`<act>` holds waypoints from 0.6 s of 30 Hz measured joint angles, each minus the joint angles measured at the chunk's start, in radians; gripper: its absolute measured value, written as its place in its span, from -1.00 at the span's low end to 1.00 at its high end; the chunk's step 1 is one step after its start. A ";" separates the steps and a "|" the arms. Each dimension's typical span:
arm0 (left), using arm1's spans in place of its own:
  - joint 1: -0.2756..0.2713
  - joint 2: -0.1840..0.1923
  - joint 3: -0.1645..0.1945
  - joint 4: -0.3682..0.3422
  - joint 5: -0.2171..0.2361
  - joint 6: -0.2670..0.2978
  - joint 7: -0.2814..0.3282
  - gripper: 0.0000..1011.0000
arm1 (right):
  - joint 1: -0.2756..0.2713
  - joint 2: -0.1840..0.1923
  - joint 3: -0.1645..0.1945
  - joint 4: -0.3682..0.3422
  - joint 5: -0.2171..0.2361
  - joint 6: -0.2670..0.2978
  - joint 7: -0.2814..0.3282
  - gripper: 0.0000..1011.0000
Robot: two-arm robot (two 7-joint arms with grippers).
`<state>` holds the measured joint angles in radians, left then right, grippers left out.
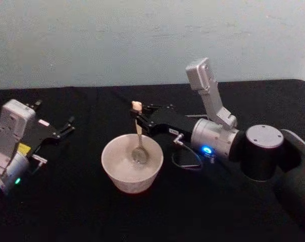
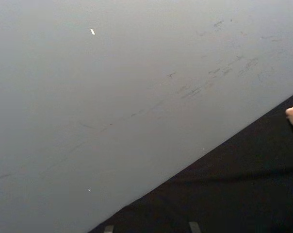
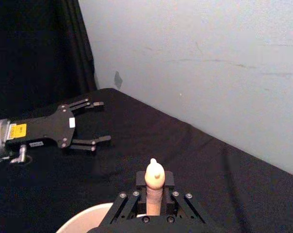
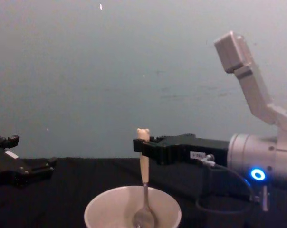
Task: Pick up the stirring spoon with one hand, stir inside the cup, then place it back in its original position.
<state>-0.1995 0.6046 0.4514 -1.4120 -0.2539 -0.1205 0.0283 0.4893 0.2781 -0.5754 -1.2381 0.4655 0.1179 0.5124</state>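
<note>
The stirring spoon [image 1: 138,132] stands nearly upright, its metal bowl down inside the cream-white cup [image 1: 112,169] at the table's middle. My right gripper [image 1: 138,120] reaches in from the right and is shut on the beige handle just below the bear head. The chest view shows the spoon [image 4: 144,164] held by that gripper [image 4: 142,145], with its bowl low inside the cup [image 4: 98,211]. From the right wrist, the bear head [image 3: 154,175] pokes up between the fingers. My left gripper [image 1: 53,114] rests open at the far left. The original position is out of view.
A black cloth [image 1: 66,212] covers the table, with a pale wall [image 1: 142,40] close behind. The right arm's elbow and body [image 1: 261,151] fill the right side. A thin cable [image 1: 188,161] loops beside the cup.
</note>
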 joint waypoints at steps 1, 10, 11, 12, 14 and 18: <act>0.000 0.000 0.000 0.000 0.000 0.000 0.000 0.98 | -0.005 0.005 0.002 -0.008 0.001 0.002 0.000 -0.61; 0.000 0.000 0.000 0.000 0.000 0.000 0.000 0.98 | -0.068 0.046 0.015 -0.104 0.033 0.029 0.019 -0.61; 0.000 0.000 0.000 0.000 0.000 0.000 0.000 0.98 | -0.071 0.047 0.015 -0.111 0.037 0.031 0.021 -0.61; 0.000 0.000 0.000 0.000 0.000 0.000 0.000 0.98 | -0.075 0.048 0.015 -0.115 0.041 0.032 0.022 -0.61; 0.000 0.000 0.000 0.000 0.000 0.000 0.000 0.98 | -0.081 0.049 0.016 -0.126 0.053 0.034 0.023 -0.61; 0.000 0.000 0.000 0.000 0.000 0.000 0.000 0.98 | -0.085 0.048 0.018 -0.135 0.072 0.036 0.023 -0.61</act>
<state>-0.1995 0.6047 0.4514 -1.4120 -0.2539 -0.1205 0.0283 0.4041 0.3264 -0.5577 -1.3730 0.5375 0.1537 0.5350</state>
